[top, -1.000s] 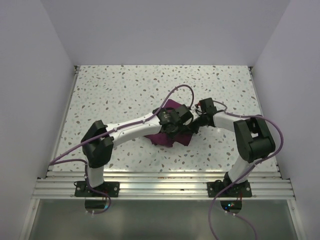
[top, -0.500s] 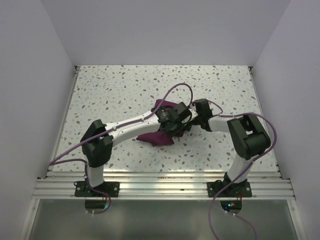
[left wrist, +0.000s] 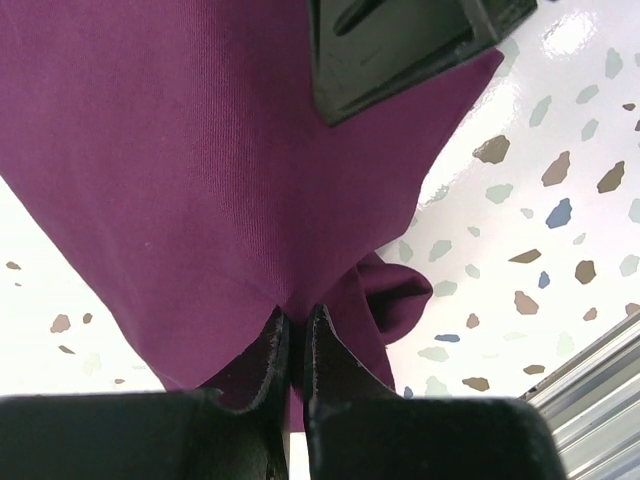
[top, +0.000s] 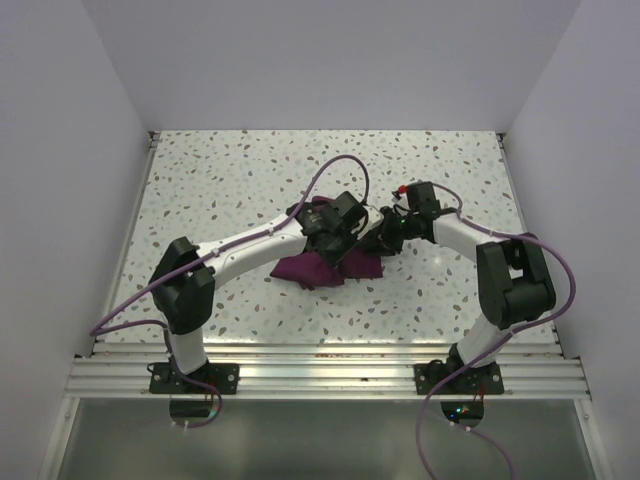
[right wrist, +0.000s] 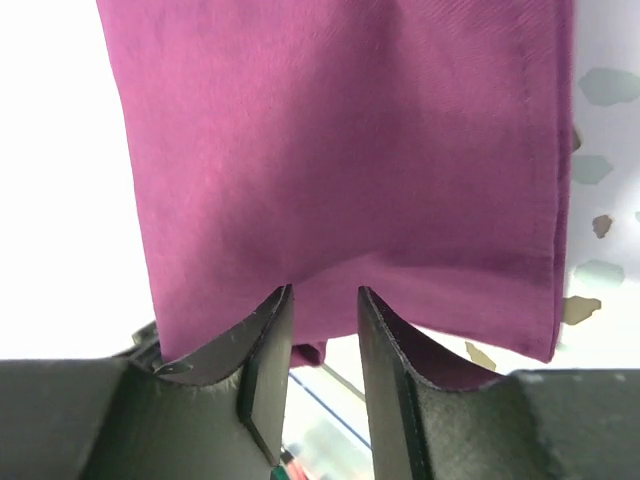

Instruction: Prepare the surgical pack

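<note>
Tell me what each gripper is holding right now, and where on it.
Left gripper pinches a fold of the cloth. Right gripper stands open at the cloth's edge, apparently holding nothing.

The deep plum-purple cloth sheet (left wrist: 200, 150) is matt woven fabric with a fine diagonal rib. It is soft and creased where it gathers at the tips of the left gripper (left wrist: 298, 318). Above and to the right of the right gripper (right wrist: 323, 292), its edge carries a stitched hem. Both grippers' fingers are matt black plastic, faintly grainy. The white speckled tabletop (left wrist: 560, 130) to the right of the left gripper is smooth and glossy, throwing glare.
</note>
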Motion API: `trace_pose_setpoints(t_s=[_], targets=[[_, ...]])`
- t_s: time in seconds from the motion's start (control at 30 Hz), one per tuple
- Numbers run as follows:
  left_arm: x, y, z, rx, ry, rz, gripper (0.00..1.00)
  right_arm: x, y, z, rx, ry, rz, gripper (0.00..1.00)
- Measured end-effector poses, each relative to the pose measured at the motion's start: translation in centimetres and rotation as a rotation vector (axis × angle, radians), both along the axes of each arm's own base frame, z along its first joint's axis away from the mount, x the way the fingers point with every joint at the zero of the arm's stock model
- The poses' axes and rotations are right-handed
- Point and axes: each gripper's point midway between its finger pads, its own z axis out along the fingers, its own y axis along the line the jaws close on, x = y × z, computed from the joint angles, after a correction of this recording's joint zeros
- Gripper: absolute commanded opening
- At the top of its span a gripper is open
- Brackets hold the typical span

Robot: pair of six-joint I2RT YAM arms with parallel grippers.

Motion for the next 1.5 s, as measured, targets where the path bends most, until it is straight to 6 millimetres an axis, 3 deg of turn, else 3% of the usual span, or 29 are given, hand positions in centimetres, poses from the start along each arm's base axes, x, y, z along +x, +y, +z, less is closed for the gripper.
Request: trace_pose_setpoints(t_s=[0.07, 0.1, 0.2, 0.27, 0.5, 0.73, 0.8, 0.9, 1.03, 1.13, 1.27, 1.5], targets=[[0.1, 0.0, 0.0, -0.004, 0.003, 0.001, 0.0, -0.3, 0.0, 0.1, 0.006, -0.001, 0.021, 0.31], [0.0, 0.0, 0.0, -0.006, 0.006, 0.0, 0.0, -0.5, 0.1, 0.1, 0.011, 0.001, 0.029, 0.22], [0.0, -0.1, 0.0, -0.011, 0.011, -0.002, 0.0, -0.7, 0.7, 0.4, 0.037, -0.004, 0.049, 0.09], [-0.1, -0.1, 0.0, -0.015, 0.015, -0.005, 0.0, -0.9, 1.2, 0.6, 0.058, -0.005, 0.057, 0.05], [-0.3, -0.4, 0.0, -0.034, 0.035, -0.009, 0.0, -0.5, 5.8, 2.1, 0.172, -0.066, 0.083, 0.02], [0.2, 0.4, 0.5, -0.022, 0.039, 0.015, 0.0, 0.4, 9.6, 0.2, 0.219, -0.075, 0.054, 0.01], [0.2, 0.4, 0.5, -0.021, 0.04, 0.017, 0.0, 0.4, 9.9, -0.7, 0.218, -0.074, 0.03, 0.06], [0.1, 0.4, 0.5, -0.022, 0.043, 0.016, 0.0, 0.7, 9.6, -1.9, 0.174, -0.063, 0.008, 0.16], [0.1, 0.4, 0.4, -0.024, 0.044, 0.016, 0.0, 0.9, 9.4, -2.1, 0.142, -0.072, 0.026, 0.25], [0.1, 0.2, 0.3, -0.036, 0.046, 0.017, 0.0, 1.1, 8.3, -2.4, 0.103, -0.068, 0.033, 0.28], [-0.1, -0.4, 0.2, -0.07, 0.055, 0.014, 0.0, 1.2, 5.7, -2.1, 0.049, -0.056, 0.034, 0.32], [0.1, -1.1, 0.7, -0.106, 0.046, 0.004, 0.0, 1.0, 0.2, 1.1, -0.011, -0.113, 0.011, 0.33]])
